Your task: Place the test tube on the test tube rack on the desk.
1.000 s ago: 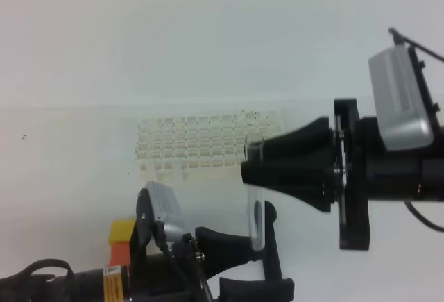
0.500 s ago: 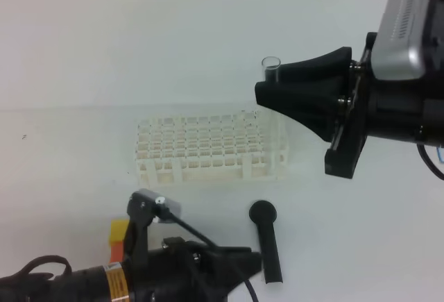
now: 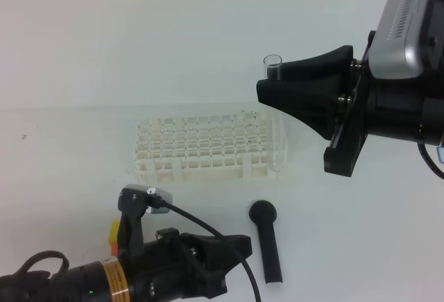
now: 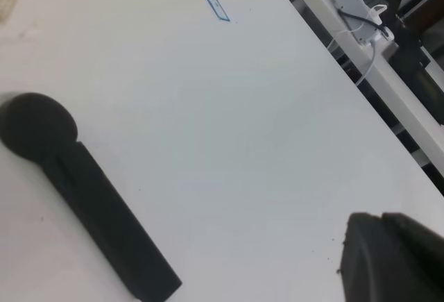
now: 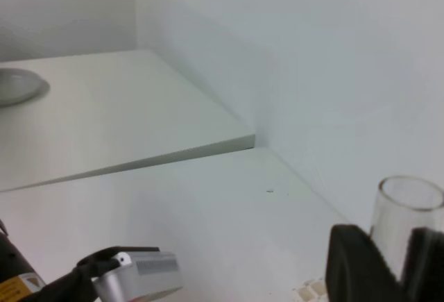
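The test tube [image 3: 272, 66] stands upright in the air, its clear round rim above my right gripper [image 3: 270, 85], which is shut on it. It hangs over the right end of the white test tube rack [image 3: 208, 146] on the desk [image 3: 83, 156]. In the right wrist view the test tube's rim [image 5: 406, 208] shows between the dark fingers [image 5: 354, 264]. My left gripper [image 3: 236, 246] is low at the front, shut and empty, left of the black round-headed stick [image 3: 267, 239]. In the left wrist view the left gripper [image 4: 385, 250] sits at the lower right, far from the stick [image 4: 76, 184].
A yellow and orange cube [image 3: 112, 232] peeks out behind the left arm at the front left. The right arm's body [image 3: 395, 114] fills the right side above the desk. A white wall rises behind the rack.
My left gripper has shut and drawn back to the lower left, away from the stick. The right gripper rose with the test tube and now holds still over the rack.
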